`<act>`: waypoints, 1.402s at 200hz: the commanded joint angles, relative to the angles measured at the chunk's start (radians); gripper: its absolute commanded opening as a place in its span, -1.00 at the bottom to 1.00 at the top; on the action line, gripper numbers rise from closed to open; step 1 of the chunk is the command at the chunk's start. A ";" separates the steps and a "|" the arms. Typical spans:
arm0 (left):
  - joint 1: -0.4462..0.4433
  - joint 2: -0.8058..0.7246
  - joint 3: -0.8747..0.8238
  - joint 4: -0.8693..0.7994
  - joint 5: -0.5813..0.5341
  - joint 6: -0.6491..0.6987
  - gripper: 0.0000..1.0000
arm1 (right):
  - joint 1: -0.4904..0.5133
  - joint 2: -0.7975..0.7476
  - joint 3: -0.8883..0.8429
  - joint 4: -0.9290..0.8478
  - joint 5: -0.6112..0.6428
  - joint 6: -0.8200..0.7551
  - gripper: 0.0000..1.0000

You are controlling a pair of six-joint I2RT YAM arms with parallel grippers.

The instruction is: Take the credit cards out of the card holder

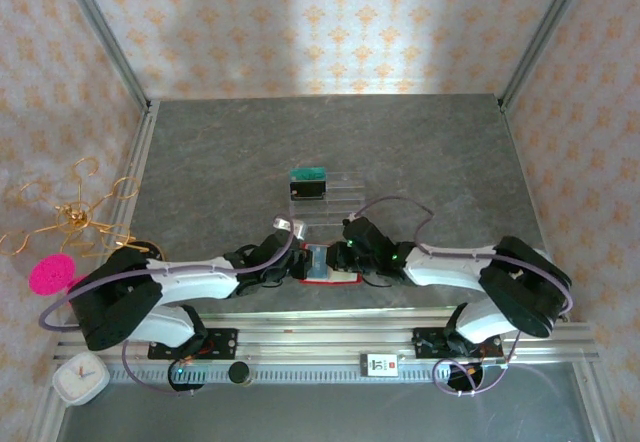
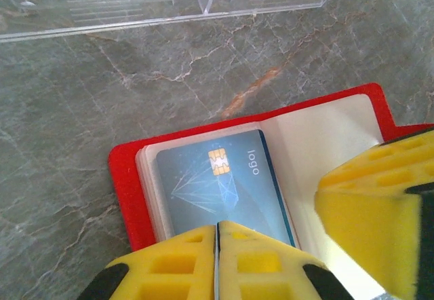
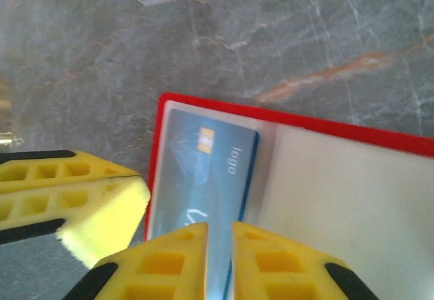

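The left fingers and right fingers meet over an open red card holder with a blue card inside, near the front of the grey surface. Farther back, a clear tray holds a green card and a black card.

You have: clear plastic tray on grey tabletop, teal-green card and black card at its left end; white clock near-left.
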 commanded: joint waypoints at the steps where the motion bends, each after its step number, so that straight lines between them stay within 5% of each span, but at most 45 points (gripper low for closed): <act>1: 0.006 0.041 -0.011 0.047 0.009 0.018 -0.79 | -0.011 0.032 0.012 0.014 0.007 0.029 -0.69; 24: 0.000 0.079 -0.030 0.050 0.041 0.000 -0.76 | -0.018 0.047 0.006 -0.001 0.031 0.040 -0.70; 78: -0.029 0.057 -0.058 0.031 0.042 -0.030 -0.28 | -0.019 0.062 0.011 -0.002 0.032 0.027 -0.74; 114: -0.038 0.104 -0.044 0.025 0.034 -0.031 -0.60 | -0.019 0.056 0.012 -0.007 0.040 0.021 -0.75; 197: -0.084 0.151 -0.001 -0.041 -0.055 -0.022 -0.27 | -0.019 0.035 -0.005 -0.005 0.061 0.016 -0.75; 280: -0.105 0.204 -0.011 0.000 -0.005 -0.035 -0.66 | -0.019 0.052 -0.019 0.046 0.020 0.007 -0.85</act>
